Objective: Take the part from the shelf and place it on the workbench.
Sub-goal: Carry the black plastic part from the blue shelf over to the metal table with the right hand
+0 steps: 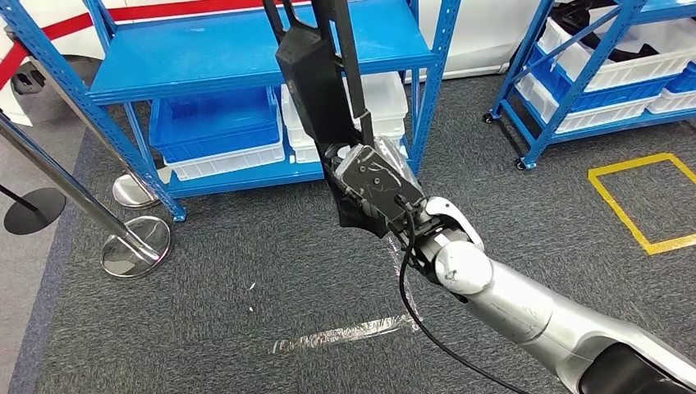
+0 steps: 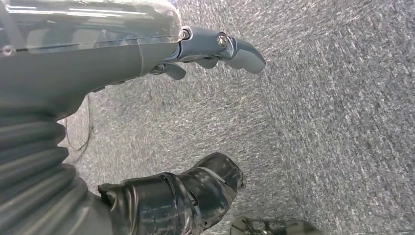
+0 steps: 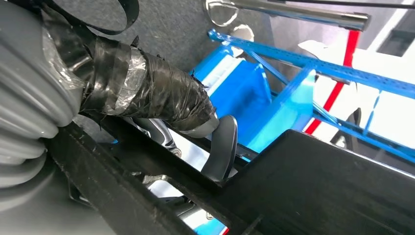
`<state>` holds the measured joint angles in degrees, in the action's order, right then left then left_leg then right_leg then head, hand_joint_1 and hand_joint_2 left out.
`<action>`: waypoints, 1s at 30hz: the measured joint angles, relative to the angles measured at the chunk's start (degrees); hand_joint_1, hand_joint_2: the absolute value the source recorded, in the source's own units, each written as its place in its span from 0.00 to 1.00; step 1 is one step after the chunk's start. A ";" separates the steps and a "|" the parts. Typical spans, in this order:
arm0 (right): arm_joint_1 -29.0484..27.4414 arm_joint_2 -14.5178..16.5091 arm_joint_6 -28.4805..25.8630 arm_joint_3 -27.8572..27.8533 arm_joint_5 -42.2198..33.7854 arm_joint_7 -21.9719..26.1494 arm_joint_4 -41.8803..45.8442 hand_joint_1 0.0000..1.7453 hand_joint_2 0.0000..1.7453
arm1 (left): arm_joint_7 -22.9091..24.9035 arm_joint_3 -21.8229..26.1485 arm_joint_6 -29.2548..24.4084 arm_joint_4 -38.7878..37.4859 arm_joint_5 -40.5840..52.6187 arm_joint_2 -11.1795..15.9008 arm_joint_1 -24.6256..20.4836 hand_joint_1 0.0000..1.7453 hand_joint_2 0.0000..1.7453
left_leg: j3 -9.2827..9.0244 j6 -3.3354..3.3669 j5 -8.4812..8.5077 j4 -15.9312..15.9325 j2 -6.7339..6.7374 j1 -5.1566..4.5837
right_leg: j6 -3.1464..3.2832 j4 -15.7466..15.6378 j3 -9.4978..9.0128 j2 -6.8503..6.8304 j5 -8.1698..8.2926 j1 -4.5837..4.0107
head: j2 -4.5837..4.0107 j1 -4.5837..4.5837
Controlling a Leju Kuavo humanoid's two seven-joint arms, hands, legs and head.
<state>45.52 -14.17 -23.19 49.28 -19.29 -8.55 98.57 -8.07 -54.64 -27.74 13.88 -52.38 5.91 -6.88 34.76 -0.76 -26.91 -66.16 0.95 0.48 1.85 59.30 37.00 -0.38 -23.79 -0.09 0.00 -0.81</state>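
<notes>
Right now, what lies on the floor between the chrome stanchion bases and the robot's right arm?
In the head view, bare grey carpet, apart from a shiny tape strip nearer the right arm.

One black part (image 1: 316, 78); two blue shelves (image 1: 246, 49); two stanchion bases (image 1: 135, 246).

Part (image 1: 316, 78): long black bracket-like piece with slim upper bars, held upright and slightly tilted by the right robot hand (image 1: 377, 185), in front of the blue shelf (image 1: 246, 49).
</notes>
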 joint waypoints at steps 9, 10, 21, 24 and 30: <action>-0.43 -0.76 -0.84 -0.14 1.46 0.15 0.37 1.00 1.00 | 3.95 -0.35 -0.90 0.00 2.02 -0.03 -0.29 0.00 1.00 | -3.97 2.72 0.22 9.97 -0.72 -0.23 | -2.64 10.08 4.39 0.03 -6.03 0.33 | 0.00 -0.28; -0.66 -0.79 -0.92 -0.14 1.69 0.14 0.37 1.00 1.00 | 4.42 -0.41 -1.45 0.00 2.50 -0.07 -0.19 0.00 1.00 | -3.40 2.77 0.52 9.79 -1.03 -0.21 | -2.82 13.51 5.56 0.14 -7.63 0.47 | 0.00 -0.28; -1.47 -1.24 -2.07 -0.24 3.67 -0.04 1.03 1.00 1.00 | 5.34 -0.93 -5.69 0.00 4.54 -0.75 0.29 0.00 1.00 | 1.65 -0.29 1.23 6.13 -4.79 0.37 | -1.12 1.74 -2.39 1.26 -3.25 1.21 | 0.00 -0.13; -1.59 -1.25 -2.78 -0.27 3.60 -0.01 1.51 1.00 1.00 | 5.29 -1.40 -6.35 0.00 4.55 -0.95 0.03 0.00 1.00 | 5.25 -0.96 -3.63 -2.08 -2.11 0.37 | -0.19 1.30 -2.16 -0.33 -2.68 1.13 | 0.00 0.40; -3.68 -1.53 -5.72 -1.21 1.04 1.39 2.57 1.00 1.00 | 4.72 -1.99 -7.02 0.00 4.57 -1.12 0.15 0.00 1.00 | 1.22 -0.04 -1.35 1.41 0.60 -0.12 | 0.00 1.37 -2.01 -3.75 -2.50 0.45 | 0.00 0.42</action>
<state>41.83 -15.70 -28.91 48.07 -18.25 -7.16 101.14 -3.35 -56.64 -34.76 13.88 -47.81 4.79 -6.73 35.99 -0.79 -28.26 -64.75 1.55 0.36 1.86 60.66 34.99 -4.14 -26.29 0.36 0.00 -0.39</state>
